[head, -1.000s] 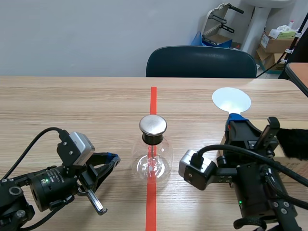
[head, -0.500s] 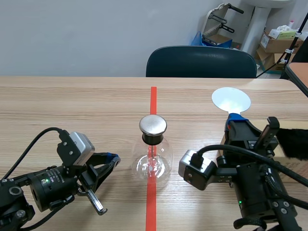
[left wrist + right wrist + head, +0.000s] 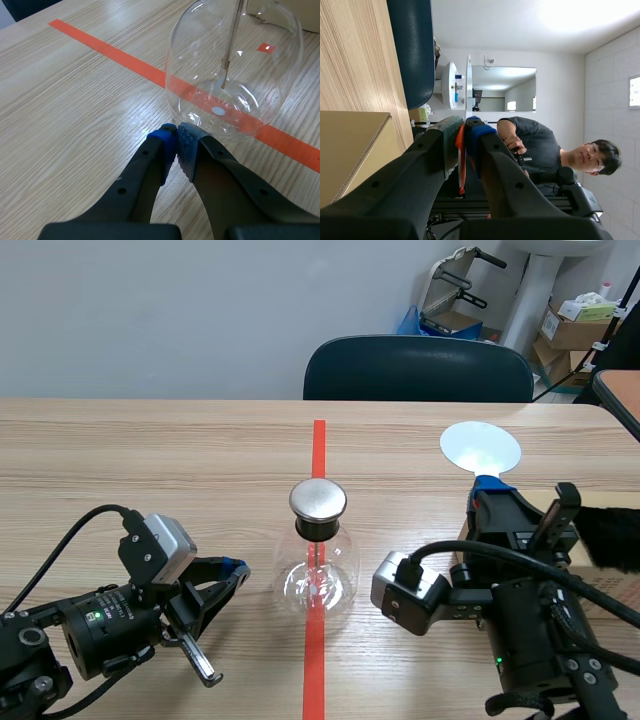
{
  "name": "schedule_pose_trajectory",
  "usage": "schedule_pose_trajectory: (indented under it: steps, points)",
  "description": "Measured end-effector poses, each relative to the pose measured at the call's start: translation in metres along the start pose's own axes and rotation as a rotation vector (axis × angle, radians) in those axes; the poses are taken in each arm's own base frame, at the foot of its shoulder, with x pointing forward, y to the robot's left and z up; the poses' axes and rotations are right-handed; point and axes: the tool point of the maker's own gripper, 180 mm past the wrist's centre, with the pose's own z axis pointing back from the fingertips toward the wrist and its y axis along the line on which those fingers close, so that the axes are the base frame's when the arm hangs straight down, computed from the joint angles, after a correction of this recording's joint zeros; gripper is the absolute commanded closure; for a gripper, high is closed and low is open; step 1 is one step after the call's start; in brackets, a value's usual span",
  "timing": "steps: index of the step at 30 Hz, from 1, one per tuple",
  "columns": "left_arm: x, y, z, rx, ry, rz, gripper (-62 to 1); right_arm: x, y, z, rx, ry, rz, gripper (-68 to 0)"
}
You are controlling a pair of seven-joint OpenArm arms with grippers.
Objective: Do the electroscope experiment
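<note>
The electroscope (image 3: 318,560), a round glass flask with a metal cap and a thin rod inside, stands on the red tape line at mid-table. My left gripper (image 3: 236,571) rests low to its left, shut on nothing. In the left wrist view its blue pads (image 3: 170,145) meet just short of the flask's glass wall (image 3: 235,65). My right gripper (image 3: 490,492), right of the flask, is shut on the handle of a white disc paddle (image 3: 481,448) that reaches out flat ahead of it. The right wrist view shows the disc (image 3: 468,85) edge-on between the fingers.
A cardboard box (image 3: 590,585) lies under the right arm, and something black and furry (image 3: 612,535) sits on it at the right edge. A dark chair (image 3: 418,368) stands behind the table's far side. A person (image 3: 545,145) appears in the right wrist view's background.
</note>
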Motion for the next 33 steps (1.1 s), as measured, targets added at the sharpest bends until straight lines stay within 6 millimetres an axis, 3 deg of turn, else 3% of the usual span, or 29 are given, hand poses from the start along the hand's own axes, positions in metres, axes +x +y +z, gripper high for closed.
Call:
schedule_pose_trajectory:
  steps: [21,33]
  points:
    - [0.000,0.000,0.000,0.000,0.000,0.000,-4.0,0.001,0.000,0.000,0.000,-0.005,0.000,-1.7]
    - [0.000,0.000,0.000,0.000,0.000,0.000,-4.0,0.063,0.000,0.011,0.000,-0.359,0.001,-1.7]
